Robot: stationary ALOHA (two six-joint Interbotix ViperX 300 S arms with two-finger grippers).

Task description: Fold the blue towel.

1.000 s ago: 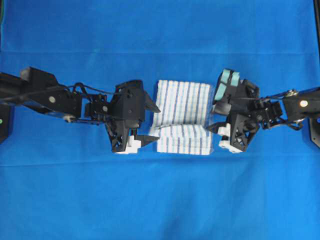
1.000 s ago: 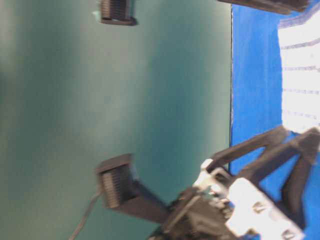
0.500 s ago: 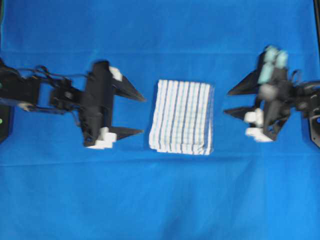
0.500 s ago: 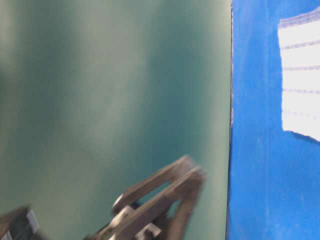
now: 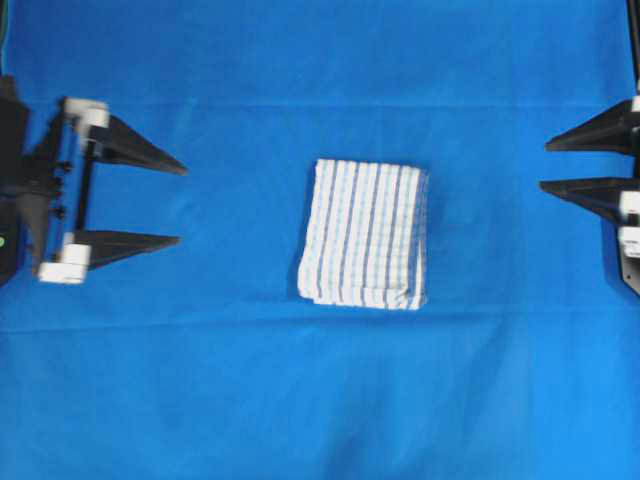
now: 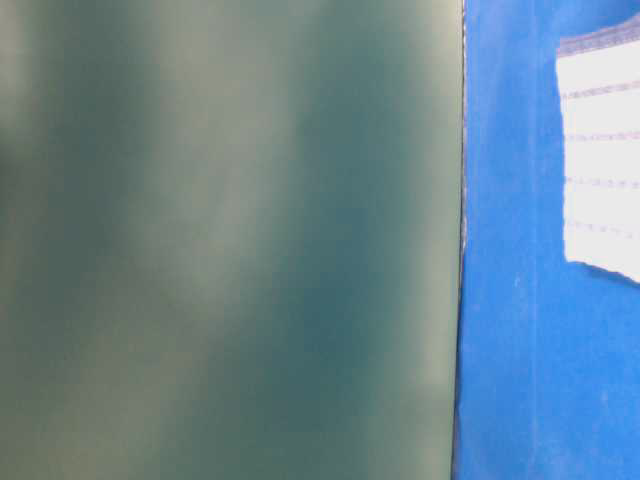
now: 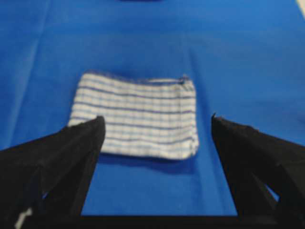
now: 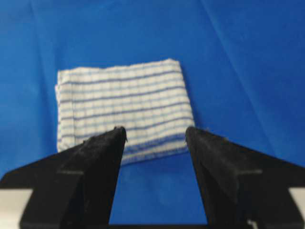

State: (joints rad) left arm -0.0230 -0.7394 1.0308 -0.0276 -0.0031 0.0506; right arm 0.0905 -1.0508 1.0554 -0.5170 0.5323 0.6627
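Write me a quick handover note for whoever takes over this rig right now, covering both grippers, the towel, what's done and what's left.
Left gripper: open, empty, at the left edge of the overhead view, well clear of the towel.
Right gripper: open, empty, at the right edge, also clear.
White towel with blue stripes: lies flat on the blue sheet at mid table, folded into a compact rectangle with layered edges showing along its near side. Nothing touches it.
Done: the fold looks complete and the towel is released.
Left: probably nothing beyond checking that the fold is neat enough.
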